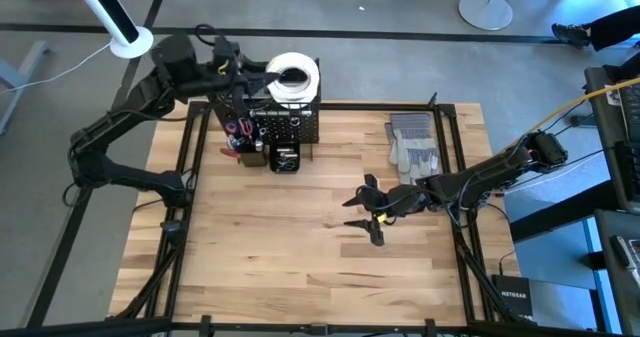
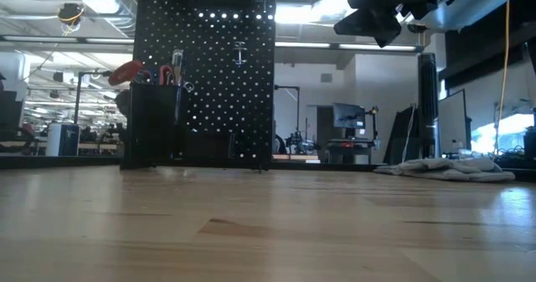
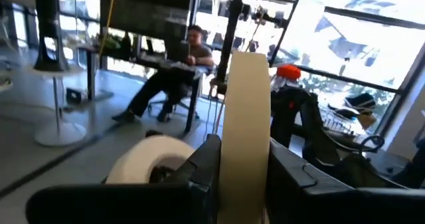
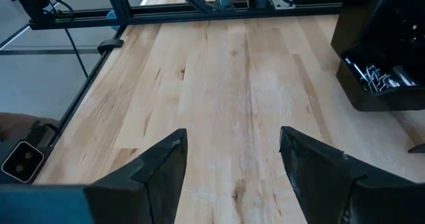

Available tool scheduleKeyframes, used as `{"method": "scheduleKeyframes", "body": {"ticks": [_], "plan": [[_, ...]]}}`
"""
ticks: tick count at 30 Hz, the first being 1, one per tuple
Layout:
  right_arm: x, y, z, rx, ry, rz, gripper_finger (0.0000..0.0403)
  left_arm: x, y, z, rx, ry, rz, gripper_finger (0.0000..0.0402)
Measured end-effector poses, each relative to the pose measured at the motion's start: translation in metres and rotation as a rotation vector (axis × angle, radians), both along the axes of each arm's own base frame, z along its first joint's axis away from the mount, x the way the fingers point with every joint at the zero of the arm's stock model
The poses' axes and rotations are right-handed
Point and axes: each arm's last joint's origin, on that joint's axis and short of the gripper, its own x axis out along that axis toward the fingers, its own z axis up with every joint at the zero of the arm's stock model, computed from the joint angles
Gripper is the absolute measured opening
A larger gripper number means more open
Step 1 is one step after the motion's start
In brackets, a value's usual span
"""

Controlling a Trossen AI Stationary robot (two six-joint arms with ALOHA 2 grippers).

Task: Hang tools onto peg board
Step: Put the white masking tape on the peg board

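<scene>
Wooden table (image 1: 300, 247) seen from above, framed by black rails, with a robot arm at each side. At the far edge stands the peg board (image 1: 283, 123), an upright black panel full of small holes; the level view shows it as a tall dark sheet (image 2: 206, 73) with light coming through the holes and a small hook near its top. Black bins on its front hold red-handled tools (image 1: 240, 131), whose red grips also show beside the panel in the level view (image 2: 127, 71).

The left gripper (image 1: 262, 75) is raised above the top of the peg board and is closed on a white tape roll (image 1: 293, 77). From this arm's wrist camera the roll stands on edge as a tall cream band (image 3: 244, 127) pinched between the two dark fingers (image 3: 202, 174). Beyond it, past the table, a person sits at a desk in front of large windows.

The right gripper (image 1: 365, 213) hangs over the middle of the table's right half, its fingers spread wide with nothing between them. Its wrist camera shows bare wood between the two dark fingers (image 4: 163, 167).

Grey work gloves (image 1: 413, 144) lie near the table's far right edge. A dark box on the floor at lower right reads "NETGEAR" (image 1: 516, 297).
</scene>
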Motion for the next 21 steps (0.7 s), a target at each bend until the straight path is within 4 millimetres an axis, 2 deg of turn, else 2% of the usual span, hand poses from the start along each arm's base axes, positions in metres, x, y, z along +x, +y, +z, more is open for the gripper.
{"method": "scheduleKeyframes", "body": {"ticks": [7,21], "plan": [[0.000,0.000,0.000,0.018,-0.001,-0.008,0.0238,0.008,0.006,-0.014,-0.103,0.088,-0.008,0.0064],[0.001,0.000,-0.001,0.013,0.005,-0.027,0.0238,0.005,0.002,-0.010,-0.200,0.034,-0.091,0.0069]]}}
